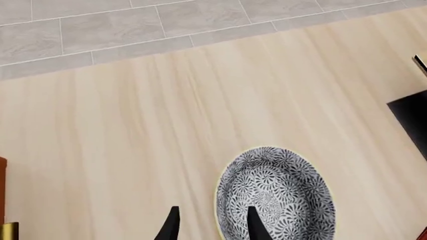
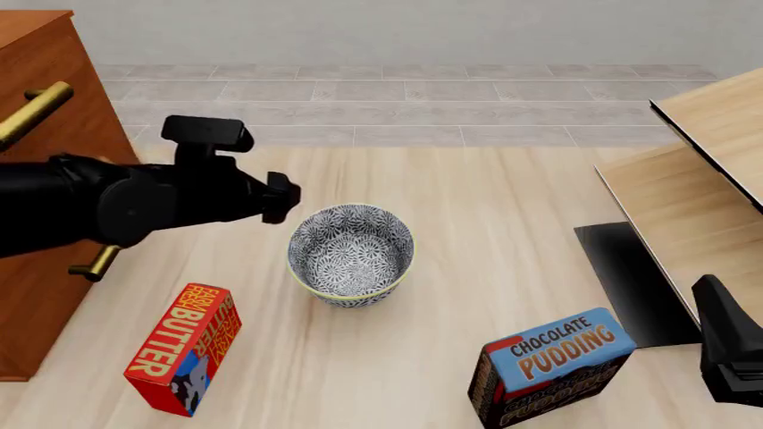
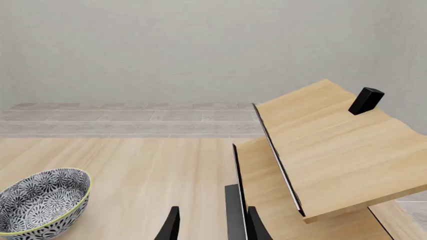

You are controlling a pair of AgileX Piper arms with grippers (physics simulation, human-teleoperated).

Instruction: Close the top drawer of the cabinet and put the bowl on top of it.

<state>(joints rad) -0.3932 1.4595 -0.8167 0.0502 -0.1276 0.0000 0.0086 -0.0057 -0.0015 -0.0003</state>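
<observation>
Left gripper (image 1: 212, 225) hangs over the bench (image 2: 477, 223) with its two dark fingers spread and nothing between them; in its wrist view one fingertip overlaps the near rim of the bowl (image 1: 275, 196) and the other sits beside it over bare wood. From the front, that arm stretches in from the left edge of the frame, its gripper end just left of the bowl (image 2: 350, 253), which stands upright at centre frame, still down on the bench and not on the cabinet (image 2: 48, 80).

The cabinet fills the left edge of the front view; one brass handle (image 2: 30, 114) juts out at upper left, but the arm hides most of the fronts, so I cannot tell whether the top drawer is shut.

The right gripper (image 3: 212, 225) waits at the lower right, fingers parted and empty, pointed toward pale light-wood furniture (image 3: 333, 145).

To my eye the bowl pickup is the step in hand. The next move calls for lowering the left gripper so one finger goes inside the rim and one outside, pinching the wall, then lifting clear before carrying it to the cabinet top. A butter box (image 2: 182, 348) and a pudding box (image 2: 555, 366) lie nearer the bottom of the frame, out of the way.
</observation>
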